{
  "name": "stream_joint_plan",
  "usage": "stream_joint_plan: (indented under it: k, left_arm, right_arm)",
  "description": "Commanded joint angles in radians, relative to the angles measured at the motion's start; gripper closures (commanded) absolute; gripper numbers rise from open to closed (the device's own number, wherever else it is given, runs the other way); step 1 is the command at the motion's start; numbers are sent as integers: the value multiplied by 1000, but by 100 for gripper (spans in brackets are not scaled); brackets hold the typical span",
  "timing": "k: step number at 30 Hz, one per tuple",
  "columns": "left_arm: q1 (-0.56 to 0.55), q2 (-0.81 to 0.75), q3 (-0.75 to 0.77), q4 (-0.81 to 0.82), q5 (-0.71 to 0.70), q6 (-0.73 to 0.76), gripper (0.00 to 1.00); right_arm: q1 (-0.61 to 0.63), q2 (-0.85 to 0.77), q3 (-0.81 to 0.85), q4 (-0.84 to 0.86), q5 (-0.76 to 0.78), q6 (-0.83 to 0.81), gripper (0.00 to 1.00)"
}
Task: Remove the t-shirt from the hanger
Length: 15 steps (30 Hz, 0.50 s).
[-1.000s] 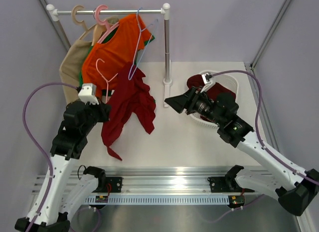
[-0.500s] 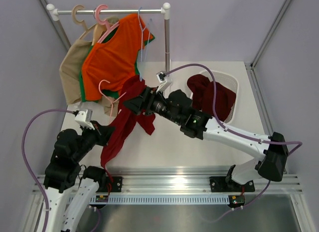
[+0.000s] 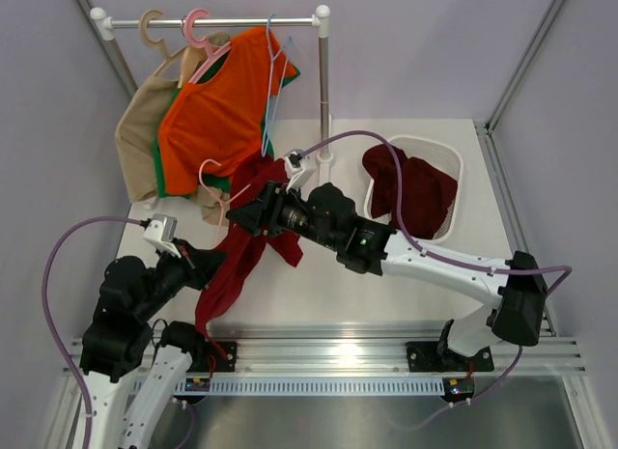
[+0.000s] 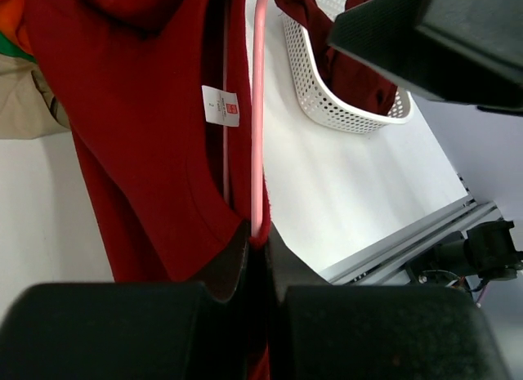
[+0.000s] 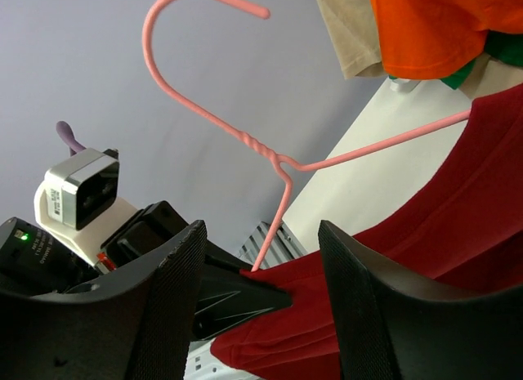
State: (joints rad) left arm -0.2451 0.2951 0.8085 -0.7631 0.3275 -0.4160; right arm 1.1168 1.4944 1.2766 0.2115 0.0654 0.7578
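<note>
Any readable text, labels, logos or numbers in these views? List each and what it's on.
Nothing is legible.
White neck tag on the t-shirt: a small red square mark and tiny print, too small to read.
Sticker on the white camera housing in the right wrist view: print blurred, unreadable.

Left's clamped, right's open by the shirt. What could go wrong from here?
1. The left gripper seems to pinch t-shirt cloth together with the hanger wire, so a pull may drag the hanger or strain the cloth rather than free it.
2. The right gripper has its open jaws framing the hanger's neck. Closing there could catch wire, not cloth.
</note>
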Motion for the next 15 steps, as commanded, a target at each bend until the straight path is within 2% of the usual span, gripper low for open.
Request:
stream_joint_plan:
  k: [1,6,15]
  left_arm:
    - [-5,-10,57,77,53,-20,100]
    - [-5,-4,75,96,85,-37,100]
    - [-5,-2,67,117,113,-63,100]
  right_arm:
    - [18,39,47,0,-18,18,36]
    - [34,90,73,12,-52,43,38]
    - [35,128,90,77,-121,41,60]
